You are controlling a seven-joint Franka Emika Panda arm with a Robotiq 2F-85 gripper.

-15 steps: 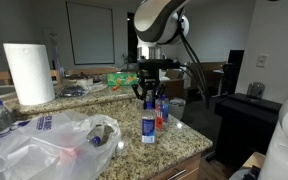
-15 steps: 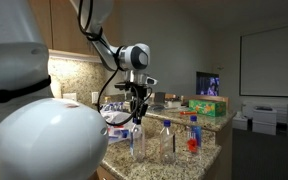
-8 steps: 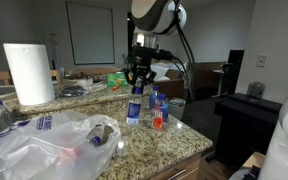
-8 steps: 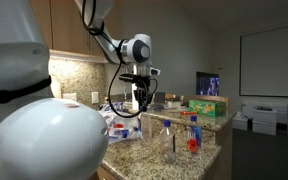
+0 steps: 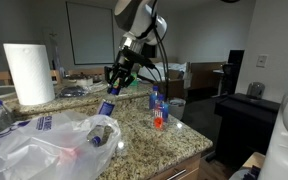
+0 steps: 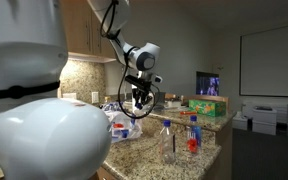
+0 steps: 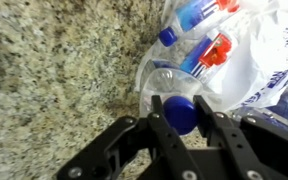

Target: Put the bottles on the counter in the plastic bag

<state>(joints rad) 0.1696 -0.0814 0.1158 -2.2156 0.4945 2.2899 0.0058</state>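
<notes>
Tabletop of speckled granite, carrying everything. Plastic bag slumped across its near end, mouth gaping toward the arm, presumably so as to take bottles lowered from above. Bagged bottles lying inside, blue caps and red on the labels showing through the film in the wrist view. Paper towel roll upright behind the bag, out of the way. Fingers clamped on the blue cap of the held bottle, gripped at the top so that the body hangs free, tilted, just above the bag's mouth. Judged near ready for release once centred over the opening. Two standing bottles close together farther along the tabletop, well apart from the bag, not yet collected. Blue lettering on the bag too crumpled and small to read. Blue labels on the bottles likewise illegible.
</notes>
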